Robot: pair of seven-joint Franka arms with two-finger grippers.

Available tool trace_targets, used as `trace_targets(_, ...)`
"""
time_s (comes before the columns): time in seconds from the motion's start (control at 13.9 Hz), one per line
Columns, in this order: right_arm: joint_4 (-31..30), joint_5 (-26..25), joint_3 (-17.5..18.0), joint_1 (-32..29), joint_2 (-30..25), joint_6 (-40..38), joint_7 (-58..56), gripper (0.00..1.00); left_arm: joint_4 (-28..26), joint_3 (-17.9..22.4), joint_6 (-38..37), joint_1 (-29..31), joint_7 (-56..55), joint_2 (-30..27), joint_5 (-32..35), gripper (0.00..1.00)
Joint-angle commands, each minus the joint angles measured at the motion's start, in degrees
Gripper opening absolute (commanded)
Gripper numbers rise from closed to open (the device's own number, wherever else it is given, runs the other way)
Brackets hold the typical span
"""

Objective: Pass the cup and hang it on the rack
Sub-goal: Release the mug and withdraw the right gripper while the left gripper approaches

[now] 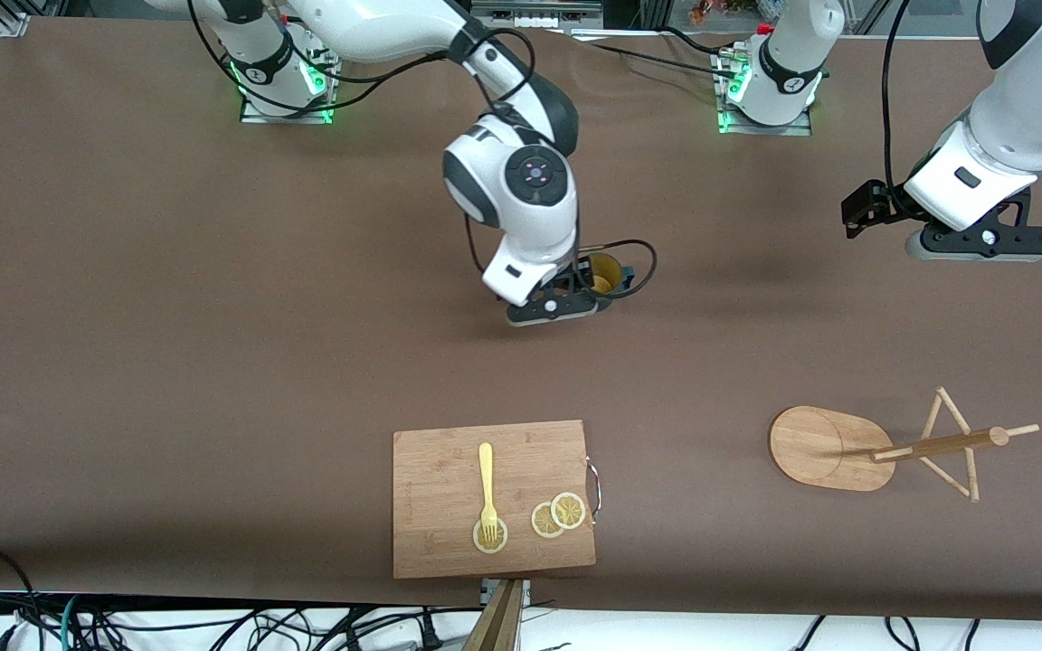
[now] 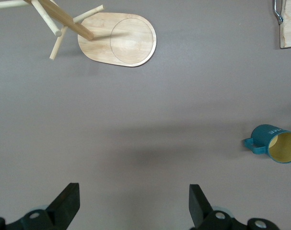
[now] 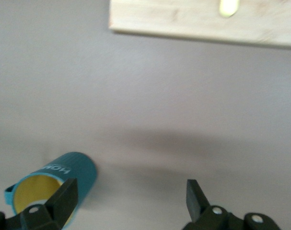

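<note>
The teal-blue cup (image 1: 605, 271) stands upright mid-table, its yellowish inside showing. My right gripper (image 1: 566, 297) hangs open well above the table beside it. In the right wrist view the cup (image 3: 71, 170) sits at one finger (image 3: 64, 196), outside the gap, and the right gripper (image 3: 128, 199) is empty. My left gripper (image 1: 982, 240) waits open and empty over bare table at the left arm's end. The left wrist view shows the left gripper (image 2: 134, 203), the cup (image 2: 272, 143) and the rack (image 2: 119, 40). The bamboo rack (image 1: 824, 448) stands nearer the front camera than the left gripper.
A wooden cutting board (image 1: 449, 515) lies near the table's front edge with a yellow fork (image 1: 486, 484) and lemon slices (image 1: 557, 515) on it. The board's edge shows in the right wrist view (image 3: 183, 19). Cables trail from the right arm's wrist.
</note>
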Motion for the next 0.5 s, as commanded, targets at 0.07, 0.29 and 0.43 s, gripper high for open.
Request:
trace_targets(0.07,-0.34,-0.30,0.76,-6.46,-4.38,-6.22,-9.52,1.00,1.74,-1.59,-1.68,-0.35,0.62,0.75,-0.81,1.00)
trace_targets(0.29,-0.35,-0.56,0.15,-10.60,-6.40,-9.20,-14.02,1.00,1.74,-2.82,-3.43,-0.35,1.41,1.55,-1.43,1.00)
trace_targets(0.43,-0.35,-0.56,-3.35,-11.49,-7.02,-12.80,-16.39,1.00,1.83,-4.22,-4.41,-0.35,1.50,1.99,-1.43,1.00)
